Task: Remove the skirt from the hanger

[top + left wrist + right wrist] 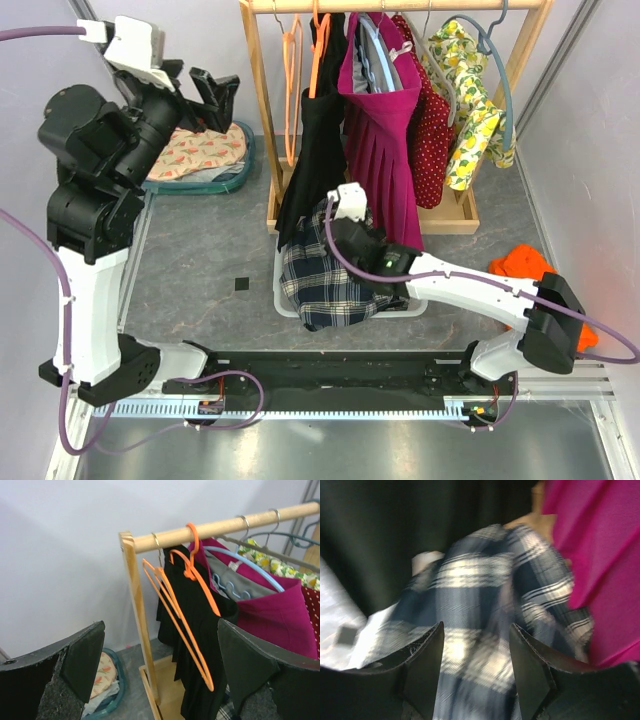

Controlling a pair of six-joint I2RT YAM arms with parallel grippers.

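Note:
A wooden rack [262, 120] holds a black skirt [315, 140] on an orange hanger [192, 570], a magenta skirt [380, 130] on a blue hanger and other garments. One empty orange hanger hangs at the rod's left end. A dark plaid skirt [325, 285] lies crumpled in a white basket [415, 308] at the rack's foot. My right gripper [338, 232] is open just above the plaid skirt [485, 580], holding nothing. My left gripper [215, 95] is open and empty, raised high at the left, facing the rack [137, 605].
A teal basket [240, 170] of folded clothes sits left of the rack. A red dotted garment [432, 130] and a lemon-print garment [470, 110] hang at the right. An orange cloth [525, 265] lies by the right wall. A small black square [240, 284] marks the floor.

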